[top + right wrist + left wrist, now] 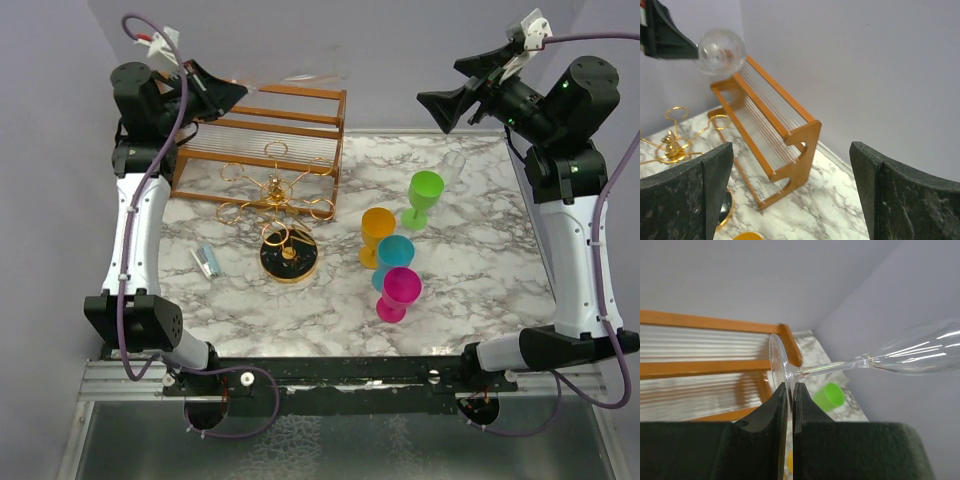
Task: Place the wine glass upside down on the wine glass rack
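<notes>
Black fingers of the left gripper (790, 387) fill the bottom of the left wrist view, pinched tight on the round foot of the clear stemmed wine glass (920, 352). The glass lies roughly level in the air, its stem and bowl stretching away toward 3 o'clock. In the right wrist view its rounded bowl (721, 51) shows at the upper left, above the far end of the orange-brown wooden rail frame (775, 130) and clear of it. The right gripper (791, 147) is spread wide with nothing between its marbled pads. From above it hangs at the table's 1 o'clock corner, well apart from the glass. The small gold wire rack with looped arms on a round black gold-rimmed base (288, 255) stands on the white marbled tabletop (480, 270), just at 6 o'clock of the wooden frame, and no glass hangs on it. The held glass is at about 12 o'clock of that rack and well above it. At 3 o'clock of the rack stand four plastic goblets: green (424, 190), orange (378, 228), teal (395, 252) and pink (400, 288). A small silvery-blue object (207, 260) lies at the rack's 9 o'clock.
</notes>
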Robot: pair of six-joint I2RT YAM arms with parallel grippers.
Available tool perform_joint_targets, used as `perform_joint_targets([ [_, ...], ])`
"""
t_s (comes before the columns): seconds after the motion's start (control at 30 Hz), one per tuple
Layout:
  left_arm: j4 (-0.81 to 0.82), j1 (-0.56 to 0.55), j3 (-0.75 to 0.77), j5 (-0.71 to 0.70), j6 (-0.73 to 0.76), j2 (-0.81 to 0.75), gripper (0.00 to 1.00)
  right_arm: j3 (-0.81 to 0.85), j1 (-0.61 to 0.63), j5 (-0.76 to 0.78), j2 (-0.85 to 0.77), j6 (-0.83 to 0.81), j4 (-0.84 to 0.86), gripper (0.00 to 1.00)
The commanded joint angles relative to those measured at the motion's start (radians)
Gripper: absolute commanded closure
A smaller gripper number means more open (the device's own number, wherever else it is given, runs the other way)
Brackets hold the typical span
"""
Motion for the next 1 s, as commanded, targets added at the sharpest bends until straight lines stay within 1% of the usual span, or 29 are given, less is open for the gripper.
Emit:
perform_joint_targets([
  [0.0, -0.053, 0.082, 0.088, -0.112, 0.122, -0.067, 1.0, 0.009, -0.005, 0.131, -0.037, -0.163, -0.111, 0.01],
  [0.13, -0.161, 0.088, 0.18, -0.25, 0.345, -0.092, 1.0, -0.013, -0.004, 0.179, -0.057, -0.287, -0.179, 0.0],
  [0.27, -0.264, 0.09, 0.274, -0.435, 0.603, -0.114, 1.0, -0.06, -0.003, 0.215, -0.077, -0.396, -0.245, 0.0],
  [0.43, -0.321, 0.09, 0.339, -0.688, 0.896, -0.144, 1.0, -0.175, -0.004, 0.224, -0.113, -0.427, -0.238, 0.0],
  [0.53, -0.332, 0.089, 0.353, -0.791, 1.068, -0.157, 1.0, -0.202, -0.003, 0.193, -0.118, -0.424, -0.251, 0.0],
  [0.67, -0.356, 0.089, 0.345, -0.89, 1.26, -0.168, 1.0, -0.218, -0.003, 0.165, -0.121, -0.419, -0.258, 0.0],
  [0.77, -0.36, 0.089, 0.31, -0.958, 1.384, -0.177, 1.0, -0.222, -0.003, 0.164, -0.121, -0.419, -0.261, 0.0],
  [0.87, -0.378, 0.086, 0.268, -0.969, 1.487, -0.184, 1.0, -0.235, -0.004, 0.161, -0.126, -0.419, -0.261, 0.0],
  [0.97, -0.43, 0.072, 0.225, -0.96, 1.604, -0.191, 1.0, -0.252, -0.004, 0.16, -0.132, -0.424, -0.26, 0.0],
])
